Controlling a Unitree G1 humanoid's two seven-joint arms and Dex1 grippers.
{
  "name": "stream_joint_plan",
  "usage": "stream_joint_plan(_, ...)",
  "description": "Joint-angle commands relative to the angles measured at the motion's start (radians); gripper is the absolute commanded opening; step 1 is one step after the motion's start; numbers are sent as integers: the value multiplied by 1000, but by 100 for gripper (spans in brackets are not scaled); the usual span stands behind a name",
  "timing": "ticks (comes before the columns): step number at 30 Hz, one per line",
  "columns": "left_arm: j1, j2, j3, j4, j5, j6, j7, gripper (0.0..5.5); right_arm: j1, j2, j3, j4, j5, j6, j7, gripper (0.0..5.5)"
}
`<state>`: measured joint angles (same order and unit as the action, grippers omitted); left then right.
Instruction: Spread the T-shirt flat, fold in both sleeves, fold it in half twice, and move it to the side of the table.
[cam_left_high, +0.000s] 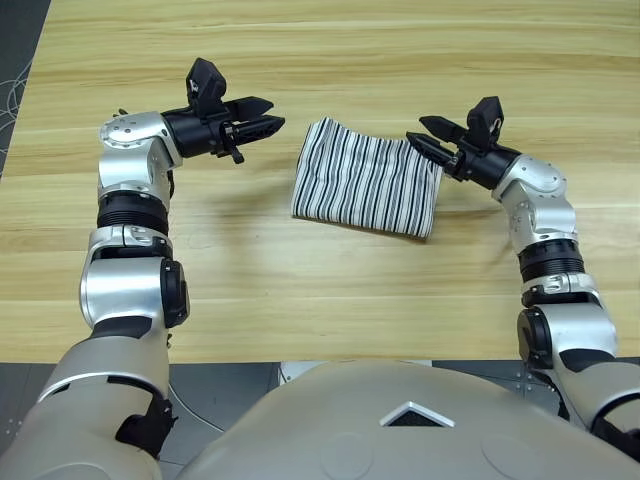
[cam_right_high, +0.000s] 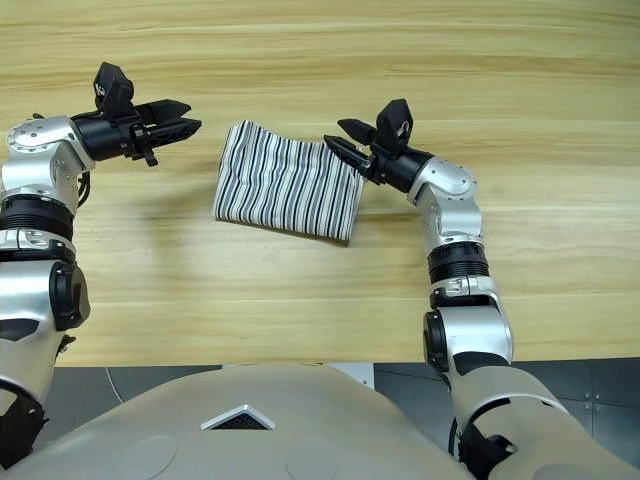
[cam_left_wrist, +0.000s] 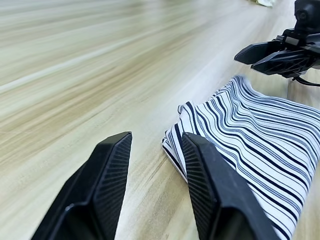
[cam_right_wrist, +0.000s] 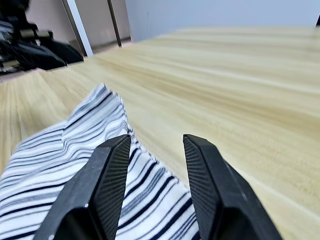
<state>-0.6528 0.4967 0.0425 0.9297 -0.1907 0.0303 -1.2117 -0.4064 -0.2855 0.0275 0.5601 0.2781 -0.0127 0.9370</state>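
Note:
The T-shirt (cam_left_high: 367, 178), white with dark stripes, lies folded into a small rectangle in the middle of the wooden table (cam_left_high: 400, 50). My left gripper (cam_left_high: 266, 115) hovers open to the left of the shirt's far left corner, a short gap away, holding nothing. My right gripper (cam_left_high: 424, 133) is open over the shirt's far right corner, with nothing between its fingers. In the left wrist view the folded shirt (cam_left_wrist: 250, 130) lies just past my fingertips (cam_left_wrist: 120, 145). The right wrist view has the shirt's edge (cam_right_wrist: 85, 145) under my open fingers (cam_right_wrist: 200, 150).
Bare table surface stretches far behind the shirt and to both sides. The table's near edge (cam_left_high: 300, 358) runs close to my body. Dark floor (cam_left_high: 20, 60) shows past the table's left edge.

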Motion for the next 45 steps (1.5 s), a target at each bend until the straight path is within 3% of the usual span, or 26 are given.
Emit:
stream_joint_plan(1,-25,13,29,20,-7,-2,34,187,28,-24,1,-78,-24,-4,-21,192)
stream_joint_plan(7,-34,6,86,75,-12,-35,131,187,25,3,89,-138,-80,-55,18,192)
stream_joint_plan(11,-87,6,142,209,10,-20,422,187,-42,83,174,-10,-133,-103,38,192)
stream_joint_plan(15,-97,46,132,323,81,41,719,187,-130,163,187,184,-155,-152,29,192)
stream_joint_plan(21,-104,39,155,326,74,24,733,187,-222,205,158,507,-205,-228,-48,192)
stream_joint_plan(26,-100,36,173,319,65,5,745,187,-260,159,159,676,-284,-243,-134,192)
stream_joint_plan(33,-104,24,222,316,38,-37,805,187,-242,-12,183,733,-393,-300,-230,192)
stream_joint_plan(40,-75,-49,309,303,-19,-259,912,187,-160,-220,0,774,-291,-256,-404,192)
stream_joint_plan(45,-59,-78,302,328,26,-401,1088,187,-109,-276,-131,794,-239,-205,-628,192)
